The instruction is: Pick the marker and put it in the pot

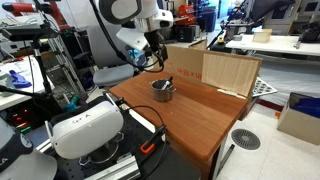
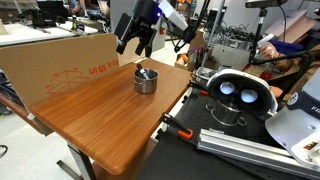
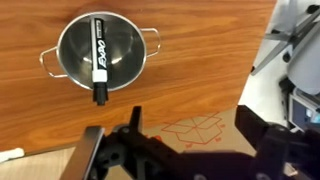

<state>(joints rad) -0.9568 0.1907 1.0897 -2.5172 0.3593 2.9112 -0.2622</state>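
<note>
Inside the pot (image 3: 125, 45), the black, white-labelled marker (image 3: 98, 62) is lying, overhanging the rim; the gripper (image 3: 175, 155) is hovering spread beside cardboard (image 3: 195, 130).

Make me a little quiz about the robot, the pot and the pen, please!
1. True or false: the marker lies in the pot, with one end poking over the rim.
2. Pick one. The gripper is: A) shut on the marker, B) open and empty above the pot, C) gripping the pot's handle.
3. Fill the gap: the pot stands on a ____ table.

Key: 1 true; 2 B; 3 wooden.
</note>
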